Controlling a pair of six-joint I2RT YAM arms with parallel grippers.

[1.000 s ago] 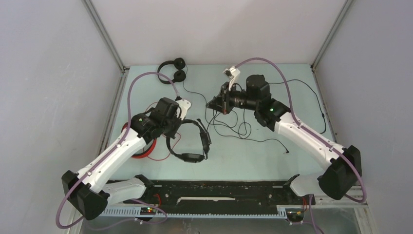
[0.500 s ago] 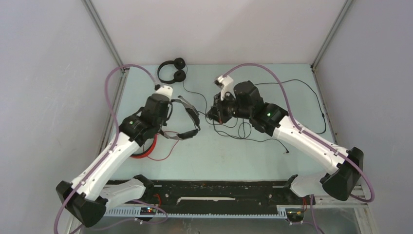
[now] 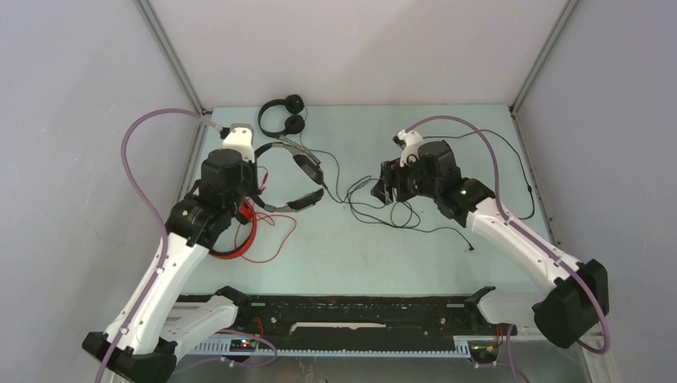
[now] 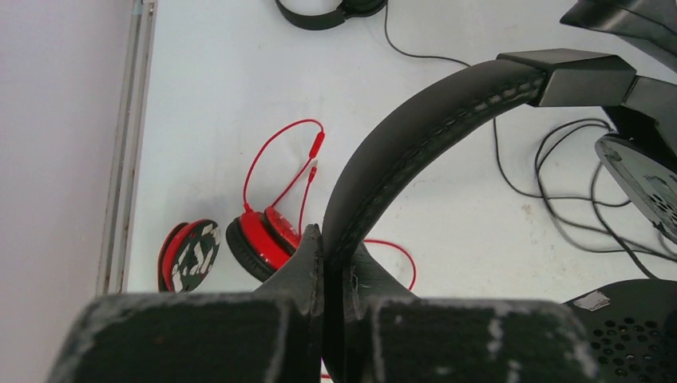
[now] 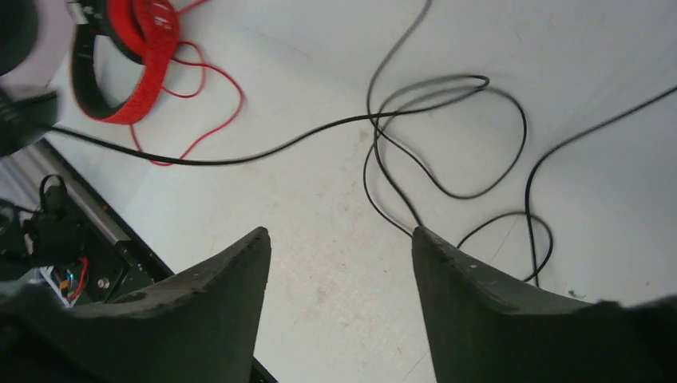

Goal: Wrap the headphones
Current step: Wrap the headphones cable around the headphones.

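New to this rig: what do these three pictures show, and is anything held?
Two robot arms are bolted at the near edge of a pale table. One picture looks down from above and behind them; the other two come from a camera on each wrist. On it lie a slim black headset with round cups, a red headset and loose black cable. The left tool is shut on the padded band of a bulkier black headset. The right tool is open above the cable, holding nothing.

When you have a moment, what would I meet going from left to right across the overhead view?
Red headset → bulkier black headset → right pincer, open. The slim black headset overlaps the bulkier one sideways, so I left it out.
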